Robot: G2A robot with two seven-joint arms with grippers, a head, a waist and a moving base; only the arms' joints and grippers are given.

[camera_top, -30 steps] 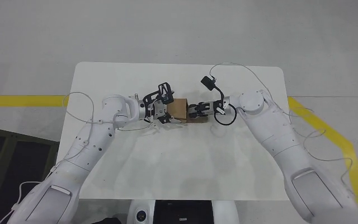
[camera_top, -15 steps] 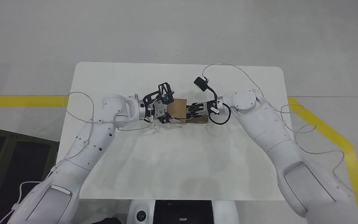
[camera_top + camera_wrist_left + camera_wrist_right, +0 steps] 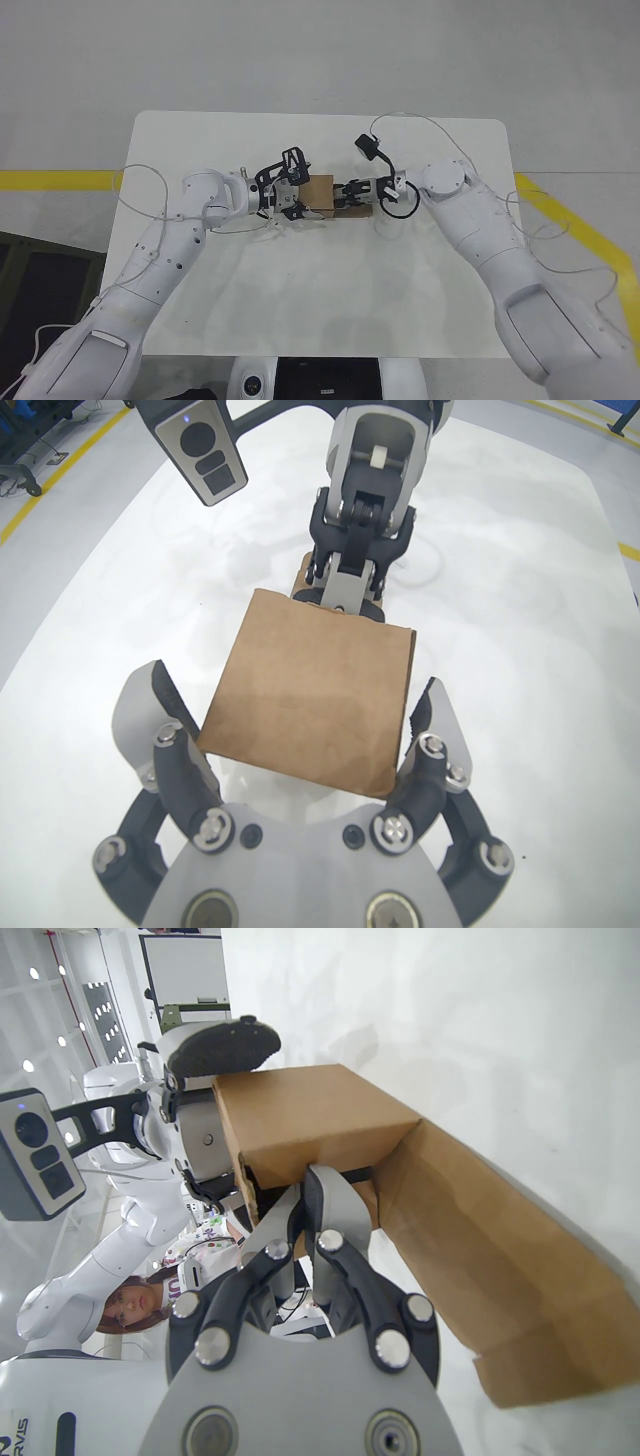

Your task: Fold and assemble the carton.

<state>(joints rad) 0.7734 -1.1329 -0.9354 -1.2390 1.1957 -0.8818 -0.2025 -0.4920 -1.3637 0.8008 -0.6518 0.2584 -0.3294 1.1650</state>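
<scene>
Cardboard carton (image 3: 315,705), I judge light and easily creased: left gripper (image 3: 297,687) spans its 2 sides, gripping; right gripper (image 3: 306,1180), tips together, pokes the open end.

Carton (image 3: 322,193) is held up above mid-worktop (image 3: 320,300); both short ends are taken. L hand (image 3: 300,710) straddles one end, fingers (image 3: 432,720) touching its corners. R hand (image 3: 305,1178) pokes, shut, into the opp. end. No entry along carton's long axis from either side.

Flap (image 3: 500,1278) sticks out above worktop below R hand and blocks a low approach there. R wrist cam (image 3: 368,147) and L wrist cam (image 3: 295,158) jut out on brackets over carton's far side: obstacles overhead. Cable (image 3: 400,212) loops on worktop by R wrist.

Free: carton's top face btw. the hands, open from above; wide bare worktop on robot's side; strip along far edge; both outer ends.
</scene>
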